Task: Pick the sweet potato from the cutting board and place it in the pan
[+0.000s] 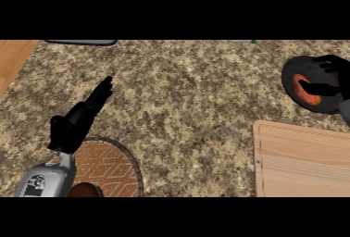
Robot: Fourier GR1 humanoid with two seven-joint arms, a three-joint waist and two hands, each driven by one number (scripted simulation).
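Sweet potato [307,94] shows orange at the black pan [294,76], off the cutting board [301,162], the right hand [334,67] open above it, probably having let it go, while the left hand [80,121] rests straight-fingered aside.

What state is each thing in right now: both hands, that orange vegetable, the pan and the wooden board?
Left hand: open, fingers straight, resting at the view's left.
Right hand: open above the sweet potato, over the pan.
Sweet potato: off the board, lying within the pan's rim.
Pan: upright on the counter.
Cutting board: lying flat, no sweet potato on it.
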